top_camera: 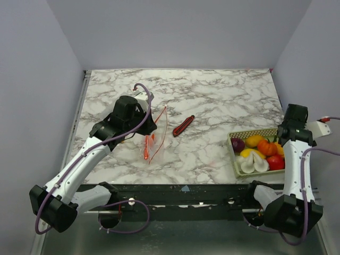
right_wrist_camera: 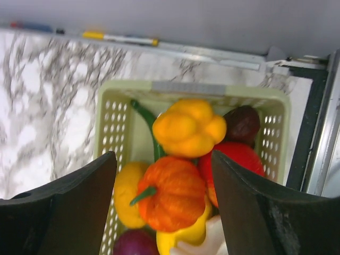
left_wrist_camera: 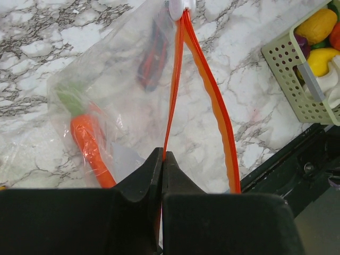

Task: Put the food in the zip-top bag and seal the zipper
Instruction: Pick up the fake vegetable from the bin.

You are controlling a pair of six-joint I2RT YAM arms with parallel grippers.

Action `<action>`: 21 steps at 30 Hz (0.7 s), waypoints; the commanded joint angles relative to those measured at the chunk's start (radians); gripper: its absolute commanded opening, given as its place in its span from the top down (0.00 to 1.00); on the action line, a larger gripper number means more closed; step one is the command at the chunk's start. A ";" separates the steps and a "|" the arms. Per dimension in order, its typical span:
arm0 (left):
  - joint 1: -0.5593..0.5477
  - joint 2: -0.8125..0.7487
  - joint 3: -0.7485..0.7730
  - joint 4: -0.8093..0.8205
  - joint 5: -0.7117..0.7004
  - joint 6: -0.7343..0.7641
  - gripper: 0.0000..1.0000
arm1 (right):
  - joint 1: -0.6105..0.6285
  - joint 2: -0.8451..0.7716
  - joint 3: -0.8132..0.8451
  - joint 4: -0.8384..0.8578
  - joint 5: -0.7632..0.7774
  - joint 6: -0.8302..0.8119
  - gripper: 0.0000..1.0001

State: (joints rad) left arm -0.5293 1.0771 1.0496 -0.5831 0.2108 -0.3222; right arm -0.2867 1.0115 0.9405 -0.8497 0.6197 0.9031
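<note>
I have the left gripper (left_wrist_camera: 162,159) clenched on the zipper (left_wrist_camera: 215,101) of the bag (left_wrist_camera: 122,79), a carrot (left_wrist_camera: 90,143) inside at lower left; right gripper (right_wrist_camera: 163,158) gapes over the basket (right_wrist_camera: 114,122) of food (right_wrist_camera: 170,194).

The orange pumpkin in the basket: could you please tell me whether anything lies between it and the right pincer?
Nothing visible does. The open right pincer hangs over the orange pumpkin, which lies uncovered atop the pile in the basket.

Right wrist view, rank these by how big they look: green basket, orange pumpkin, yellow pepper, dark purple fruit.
1. green basket
2. orange pumpkin and yellow pepper: they look about alike, so not ranked
3. dark purple fruit, partly hidden
</note>
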 commanded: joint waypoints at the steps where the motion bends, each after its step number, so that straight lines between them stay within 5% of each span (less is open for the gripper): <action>1: 0.001 -0.004 -0.013 0.034 0.068 -0.011 1.00 | -0.122 -0.013 -0.056 0.101 0.011 -0.007 0.24; 6: -0.009 0.000 -0.014 0.033 0.063 -0.011 1.00 | -0.238 0.027 -0.138 0.177 -0.145 -0.037 0.22; 21: -0.014 0.017 -0.017 0.033 0.065 -0.009 1.00 | -0.255 0.126 -0.238 0.345 -0.242 -0.130 0.00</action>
State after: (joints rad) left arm -0.5388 1.0866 1.0393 -0.5671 0.2481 -0.3267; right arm -0.5278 1.1160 0.7273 -0.5556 0.4210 0.7944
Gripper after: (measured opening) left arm 0.011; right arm 0.978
